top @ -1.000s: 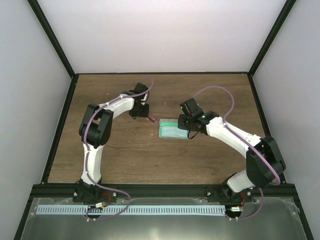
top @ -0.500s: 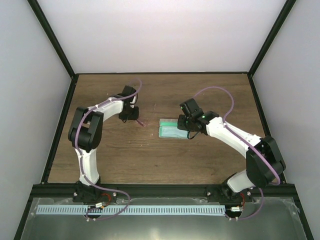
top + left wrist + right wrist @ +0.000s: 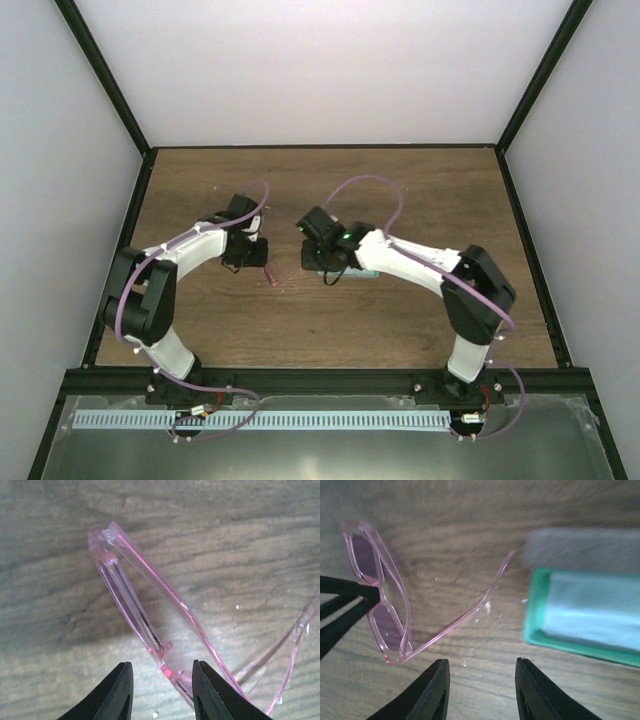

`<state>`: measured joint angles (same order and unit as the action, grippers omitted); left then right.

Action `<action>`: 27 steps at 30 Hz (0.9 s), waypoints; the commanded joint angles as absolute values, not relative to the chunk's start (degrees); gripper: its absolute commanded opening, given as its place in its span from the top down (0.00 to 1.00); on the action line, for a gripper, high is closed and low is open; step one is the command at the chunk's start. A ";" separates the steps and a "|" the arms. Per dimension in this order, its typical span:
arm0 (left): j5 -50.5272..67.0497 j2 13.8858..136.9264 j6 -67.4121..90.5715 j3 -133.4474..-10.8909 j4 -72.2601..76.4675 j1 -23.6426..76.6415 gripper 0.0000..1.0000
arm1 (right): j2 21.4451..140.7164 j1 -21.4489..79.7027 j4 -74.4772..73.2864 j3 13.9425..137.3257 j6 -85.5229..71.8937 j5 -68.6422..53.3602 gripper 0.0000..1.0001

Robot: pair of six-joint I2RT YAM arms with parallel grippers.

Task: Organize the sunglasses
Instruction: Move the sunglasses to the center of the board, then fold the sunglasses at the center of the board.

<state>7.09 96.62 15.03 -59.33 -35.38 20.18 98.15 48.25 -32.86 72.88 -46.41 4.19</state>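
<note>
The sunglasses (image 3: pixel 150 605) are pink with a thin frame. They rest on the wood with one temple spread toward the case, and also show in the right wrist view (image 3: pixel 380 605) and faintly in the top view (image 3: pixel 273 283). My left gripper (image 3: pixel 161 680) is open, its jaws standing either side of the frame's bridge; the left jaw is clear of the frame. My right gripper (image 3: pixel 482 677) is open and empty, over bare wood between the sunglasses and the green-rimmed case (image 3: pixel 535 625). In the top view the left gripper (image 3: pixel 252 265) and the right gripper (image 3: pixel 322 270) are close together.
A light blue cloth (image 3: pixel 600 615) lies inside the case. In the top view my right arm (image 3: pixel 400 262) covers most of the case. Black frame rails (image 3: pixel 320 378) border the wooden table.
My left gripper has moved toward the near left with the sunglasses, which now rest on the wood. My right gripper has swung left, away from the case and toward the sunglasses.
</note>
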 commanded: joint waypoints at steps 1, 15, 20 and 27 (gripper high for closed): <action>8.53 92.47 15.47 -55.74 -35.70 20.54 0.67 | 103.91 51.32 -36.63 77.53 -55.21 3.63 0.61; 8.00 93.46 18.08 -54.93 -32.19 20.52 0.62 | 117.59 50.89 -34.97 90.12 -63.18 0.92 0.54; 7.93 94.66 17.52 -56.18 -32.57 20.51 0.61 | 121.67 50.89 -38.41 94.52 -62.97 0.43 0.58; 7.81 95.88 17.06 -55.69 -31.73 20.46 0.61 | 122.12 51.00 -39.13 94.52 -62.83 -0.79 0.58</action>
<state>7.79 94.56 17.76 -55.16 -32.80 20.29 121.51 50.98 -36.99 92.20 -62.43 -0.10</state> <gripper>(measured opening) 0.386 0.416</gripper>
